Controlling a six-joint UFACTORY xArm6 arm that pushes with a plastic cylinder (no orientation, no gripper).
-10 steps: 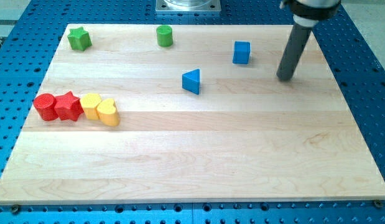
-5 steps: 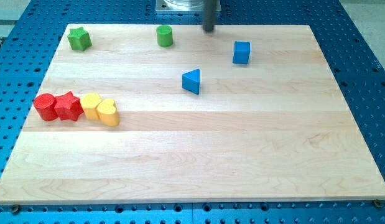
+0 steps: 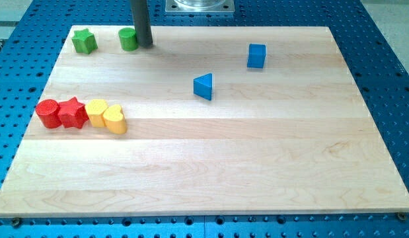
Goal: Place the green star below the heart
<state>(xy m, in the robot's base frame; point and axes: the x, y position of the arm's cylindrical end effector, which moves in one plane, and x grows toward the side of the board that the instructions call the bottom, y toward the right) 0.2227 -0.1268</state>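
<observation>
The green star (image 3: pixel 84 41) lies at the board's top left corner. The yellow heart (image 3: pixel 115 119) sits at the left, the right end of a touching row with a yellow block (image 3: pixel 96 112), a red star (image 3: pixel 73 112) and a red cylinder (image 3: pixel 47 113). My tip (image 3: pixel 145 45) is at the top of the board, touching the right side of the green cylinder (image 3: pixel 128 39), which stands to the right of the green star with a gap between them.
A blue triangle (image 3: pixel 203 86) lies near the board's middle and a blue cube (image 3: pixel 256 56) at the upper right. The wooden board (image 3: pixel 257 165) rests on a blue perforated table. A metal base plate (image 3: pixel 199 5) shows at the view's top.
My tip swept from the upper right to the left along the board's top. It has pushed the green cylinder leftward, closer to the green star. Other blocks have not moved.
</observation>
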